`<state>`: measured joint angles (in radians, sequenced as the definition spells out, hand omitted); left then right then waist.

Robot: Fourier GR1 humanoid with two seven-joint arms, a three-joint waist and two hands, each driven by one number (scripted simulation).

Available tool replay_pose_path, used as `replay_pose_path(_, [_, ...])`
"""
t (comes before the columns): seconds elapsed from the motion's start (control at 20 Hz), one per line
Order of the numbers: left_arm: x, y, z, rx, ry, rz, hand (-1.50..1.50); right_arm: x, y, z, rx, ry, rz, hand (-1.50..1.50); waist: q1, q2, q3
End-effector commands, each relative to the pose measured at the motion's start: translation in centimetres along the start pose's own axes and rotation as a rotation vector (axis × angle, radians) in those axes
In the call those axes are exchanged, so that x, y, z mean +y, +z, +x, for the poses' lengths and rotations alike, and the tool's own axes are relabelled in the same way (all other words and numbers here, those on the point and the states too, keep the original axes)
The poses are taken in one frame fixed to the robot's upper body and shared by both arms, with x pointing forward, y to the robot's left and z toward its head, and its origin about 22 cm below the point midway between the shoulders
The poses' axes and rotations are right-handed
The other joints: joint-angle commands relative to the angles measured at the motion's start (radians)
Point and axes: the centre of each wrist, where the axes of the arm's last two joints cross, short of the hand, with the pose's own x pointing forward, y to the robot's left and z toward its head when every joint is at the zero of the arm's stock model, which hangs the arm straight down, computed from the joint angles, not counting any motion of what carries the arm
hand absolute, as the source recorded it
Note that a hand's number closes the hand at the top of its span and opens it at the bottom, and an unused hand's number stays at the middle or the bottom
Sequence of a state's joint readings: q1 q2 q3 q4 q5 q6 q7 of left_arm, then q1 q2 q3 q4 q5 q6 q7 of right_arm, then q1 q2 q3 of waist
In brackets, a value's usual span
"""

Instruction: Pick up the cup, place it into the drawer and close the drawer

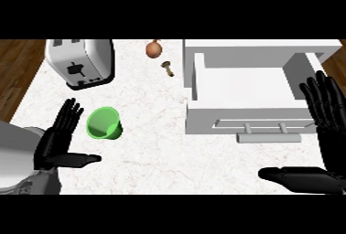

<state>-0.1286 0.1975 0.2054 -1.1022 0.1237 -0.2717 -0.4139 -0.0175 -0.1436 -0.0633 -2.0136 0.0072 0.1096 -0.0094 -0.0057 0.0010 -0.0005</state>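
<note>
Both hands come in from the lower edge and are the nearest things. At about 8 o'clock is the left hand [59, 139], with its fingers straight and pointing up, its thumb stretched out to the side; it holds nothing and touches nothing that I can see. At about 4 o'clock is the right hand [323, 137], also with straight fingers and the thumb spread wide, holding nothing. Its fingers show in front of the right side of the drawer, but I cannot tell if they touch it.

Just beside the left hand, at its upper right, the green cup [104, 123] stands on the white counter [155, 155], at about 9 o'clock from the middle. It seems a little tilted, with its opening toward the viewer. I judge it to be light, stiff and smooth, so it may slip or tip over; the best hold is probably around its side wall, thumb on one side and fingers on the other.

At about 2 o'clock the white drawer [243, 87] is pulled open, with its handle [269, 129] at the front, well apart from the cup.

Farther away, a toaster [82, 61] is at 11 o'clock, and at 12 o'clock lie a brown onion [154, 49] and a small mushroom [167, 68].
</note>
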Motion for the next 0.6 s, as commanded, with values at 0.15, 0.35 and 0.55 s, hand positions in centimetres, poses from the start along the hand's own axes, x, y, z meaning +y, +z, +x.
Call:
replay_pose_path(0.15, [2.6,-0.2,-4.4,0.014,0.005,0.036,-1.50,0.5,-0.7,0.2,-0.010,-0.006,0.019,-1.50,-0.005,0.002,-0.001])
replay_pose_path(0.35, [1.1,-1.3,-5.7,0.011,0.028,0.041,-1.50,-1.3,-1.2,0.3,0.000,-0.001,0.032,-1.50,-0.004,0.002,-0.001])
replay_pose_path(0.55, [1.8,0.8,-7.5,-0.012,0.028,0.028,-1.50,-0.8,-1.3,-1.0,0.002,-0.004,0.005,-1.50,-0.010,0.005,-0.002])
